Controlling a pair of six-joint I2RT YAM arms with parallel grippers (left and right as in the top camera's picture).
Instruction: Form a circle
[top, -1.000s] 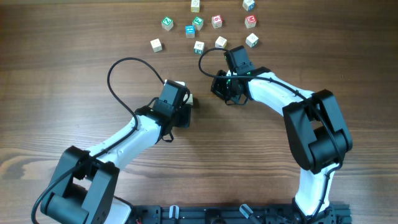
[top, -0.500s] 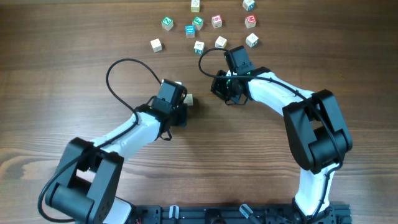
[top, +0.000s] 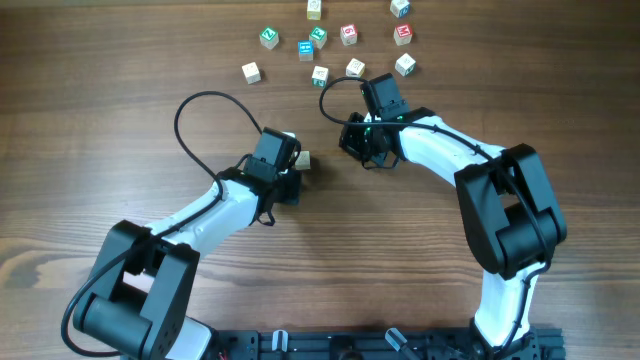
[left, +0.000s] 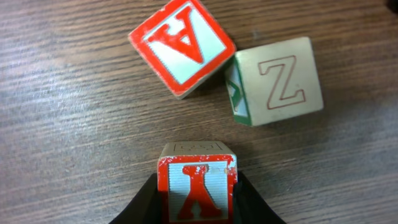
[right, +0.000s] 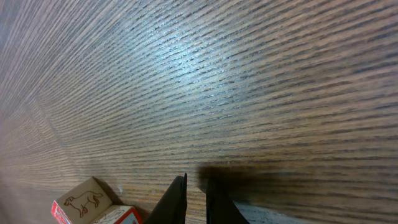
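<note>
The circle (left: 235, 93) counts three: red A cube (left: 182, 46), pale Z cube (left: 283, 79), and third cube (left: 197, 180), possibly Y, grasped by left gripper (left: 196, 200); right gripper (right: 196, 194) clenched empty.

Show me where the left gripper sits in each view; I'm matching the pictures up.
Overhead: left gripper left of centre, beside a pale cube.
Left wrist: bottom centre, closed around a red-letter cube.
Right wrist: not in it.
Shared landmark: the wood-grain table.

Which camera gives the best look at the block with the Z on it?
Left wrist: the Z block appears close up, letter readable. Overhead shows it only as a pale speck beside the left gripper. Right wrist misses it.
</note>
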